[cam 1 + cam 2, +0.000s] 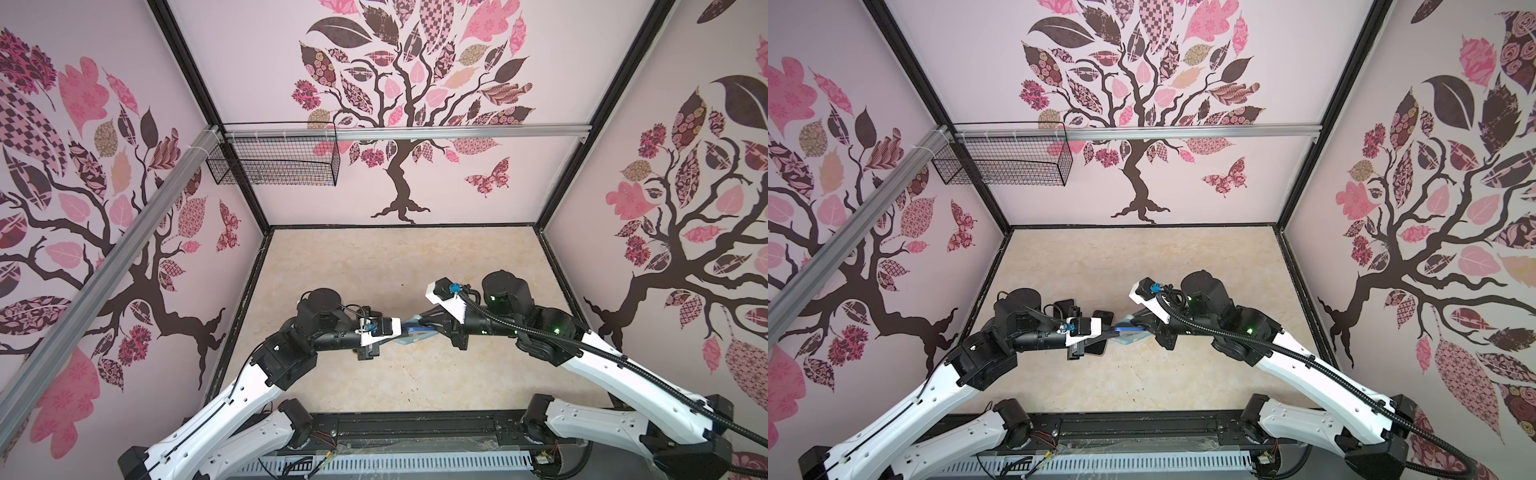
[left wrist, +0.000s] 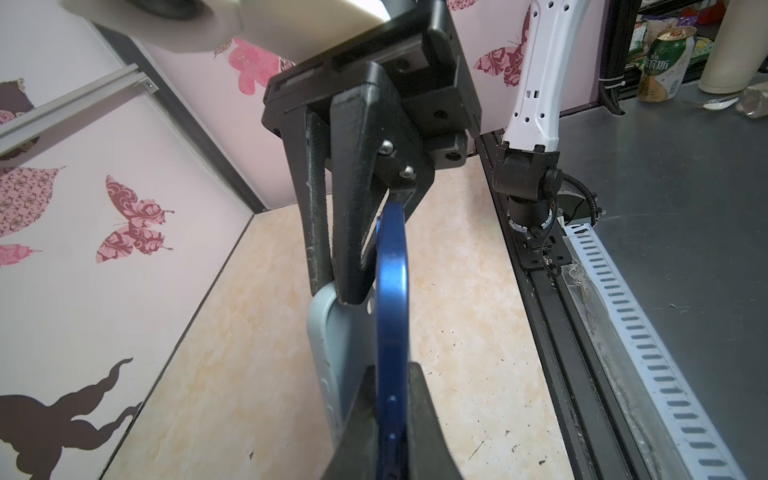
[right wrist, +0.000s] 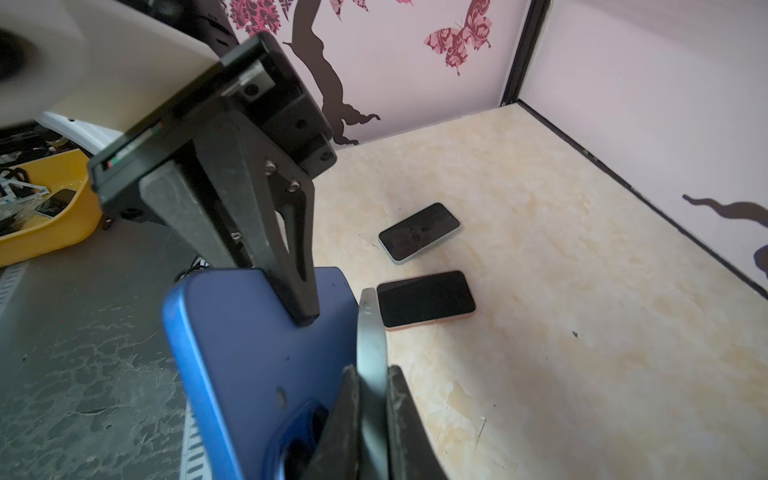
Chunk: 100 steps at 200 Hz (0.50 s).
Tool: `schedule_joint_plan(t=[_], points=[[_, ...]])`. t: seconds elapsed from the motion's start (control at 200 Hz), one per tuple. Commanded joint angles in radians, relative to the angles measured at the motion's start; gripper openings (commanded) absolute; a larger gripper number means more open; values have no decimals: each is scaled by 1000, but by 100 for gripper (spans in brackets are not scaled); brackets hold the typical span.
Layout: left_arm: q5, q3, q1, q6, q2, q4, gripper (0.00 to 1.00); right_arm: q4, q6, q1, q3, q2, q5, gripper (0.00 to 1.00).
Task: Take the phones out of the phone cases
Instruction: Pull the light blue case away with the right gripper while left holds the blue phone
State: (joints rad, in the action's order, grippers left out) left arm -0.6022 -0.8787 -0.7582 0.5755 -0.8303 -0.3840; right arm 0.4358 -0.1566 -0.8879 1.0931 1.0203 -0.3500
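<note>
The blue phone (image 3: 249, 353) hangs in the air over the middle of the bench (image 1: 395, 266), a little toward its near edge, held between the two arms. The left gripper (image 2: 390, 374) has its fingers clamped on the phone's edge. The right gripper (image 3: 370, 374) has its fingers pinched together on the thin rim of the pale phone case (image 2: 328, 353), which stands peeled away beside the phone's bare back. Whether a corner sits caught in the case I cannot tell.

Both holds are narrow. If the arms pull apart and the case lets go suddenly, the phone could twist out of the left fingers and drop, perhaps onto the two other phones (image 3: 426, 299) lying left of the bench's middle. The soft rim could also slide out of the right fingers, leaving the case hanging on.
</note>
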Motion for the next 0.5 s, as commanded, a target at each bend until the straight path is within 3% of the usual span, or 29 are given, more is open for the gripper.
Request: schedule_joint_plan(t=[0.0, 0.33, 0.495], points=[[15, 31, 1, -18, 20, 73, 0, -13, 47, -1, 1, -5, 36, 0], [-58, 65, 2, -63, 48, 155, 0, 34, 90, 52, 28, 52, 40, 0], [-67, 97, 2, -64, 90, 183, 0, 44, 143, 132, 28, 82, 7, 0]])
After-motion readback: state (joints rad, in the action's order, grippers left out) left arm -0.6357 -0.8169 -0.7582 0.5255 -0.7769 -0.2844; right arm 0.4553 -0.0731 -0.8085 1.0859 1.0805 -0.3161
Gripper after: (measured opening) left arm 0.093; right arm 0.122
